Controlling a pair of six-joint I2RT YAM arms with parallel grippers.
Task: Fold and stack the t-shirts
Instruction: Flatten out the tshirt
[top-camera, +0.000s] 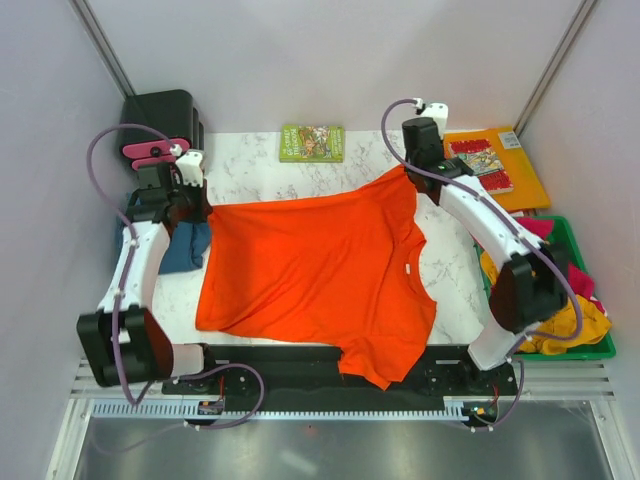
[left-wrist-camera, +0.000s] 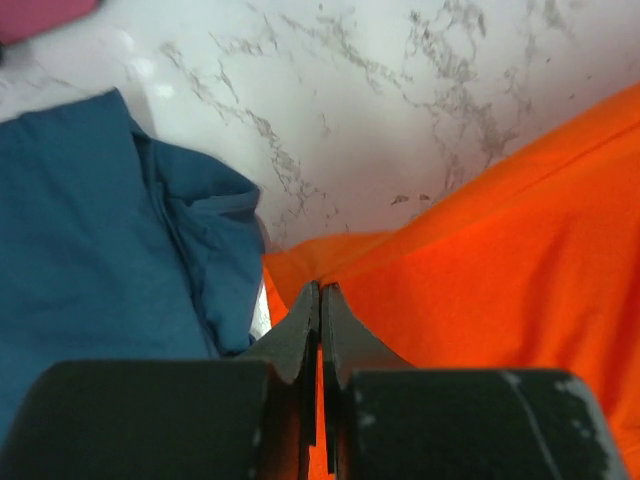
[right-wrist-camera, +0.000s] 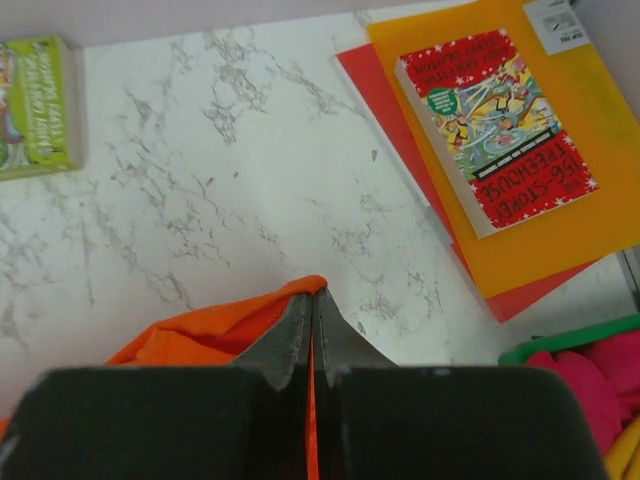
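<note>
The orange-red t-shirt (top-camera: 320, 270) lies spread across the marble tabletop (top-camera: 250, 175), its near sleeve drooping over the front edge. The left fingers (left-wrist-camera: 321, 300) are pressed fully together on the shirt's far-left corner, with cloth pinched between the tips. A folded teal-blue t-shirt (left-wrist-camera: 90, 260) lies just beside them on their left. The right fingers (right-wrist-camera: 312, 302) are likewise closed tight on the shirt's far-right sleeve end, a peak of orange fabric caught at their tips. Beyond them an orange folder (right-wrist-camera: 560, 230) carries a comic book (right-wrist-camera: 495, 125). A mustard-yellow t-shirt (top-camera: 575, 325) and a magenta-pink t-shirt (right-wrist-camera: 585, 385) are heaped in a green bin (top-camera: 575, 352).
</note>
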